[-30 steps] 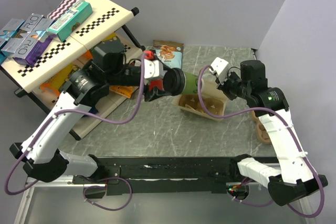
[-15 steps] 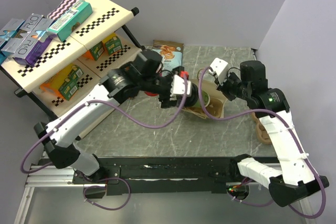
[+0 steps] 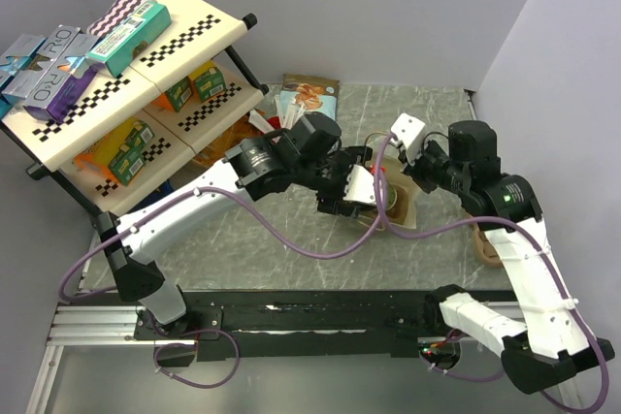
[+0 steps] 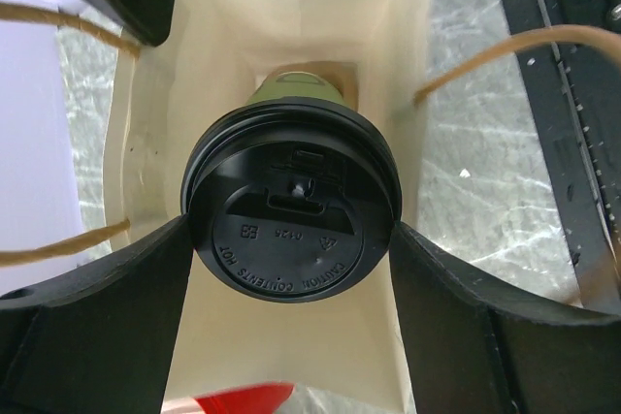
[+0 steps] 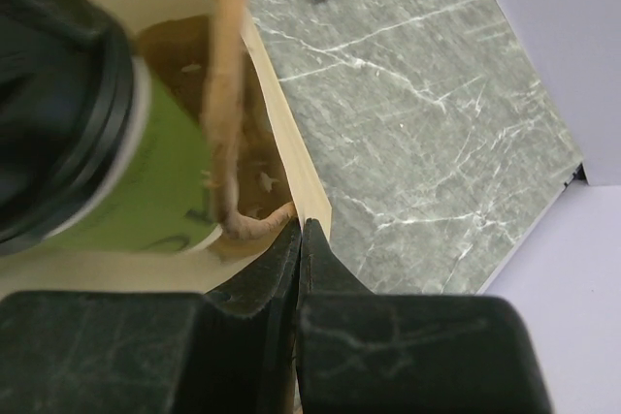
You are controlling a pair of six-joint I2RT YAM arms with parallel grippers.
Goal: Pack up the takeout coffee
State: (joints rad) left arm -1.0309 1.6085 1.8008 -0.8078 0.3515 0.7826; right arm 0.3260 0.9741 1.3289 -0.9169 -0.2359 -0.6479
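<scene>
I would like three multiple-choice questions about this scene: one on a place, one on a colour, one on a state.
1. Where is the takeout coffee? A on the shelf; B inside the paper bag; C on the bare table.
2. What colour is its lid? A white; B red; C black.
3. How is the right gripper? A wide open; B shut on the bag's rim; C holding the cup.
Answers: B, bag walls surround the cup in the left wrist view; C, the lid is plainly black; B, it pinches the rim.
</scene>
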